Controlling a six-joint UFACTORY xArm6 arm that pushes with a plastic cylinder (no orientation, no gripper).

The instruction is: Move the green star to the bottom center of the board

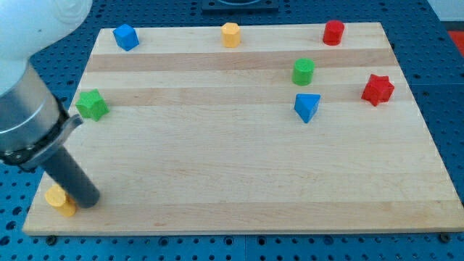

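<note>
The green star (92, 105) lies near the left edge of the wooden board (239, 159), about halfway up the view. My rod comes down from the view's upper left, and my tip (88, 202) rests near the board's bottom left corner, well below the green star. The tip stands right beside a yellow block (59, 200), whose shape is partly hidden by the rod.
A blue block (125, 36), a yellow block (230, 34) and a red cylinder (333, 32) line the top edge. A green cylinder (303, 71), a blue triangle (307, 106) and a red star (378, 89) sit at the right.
</note>
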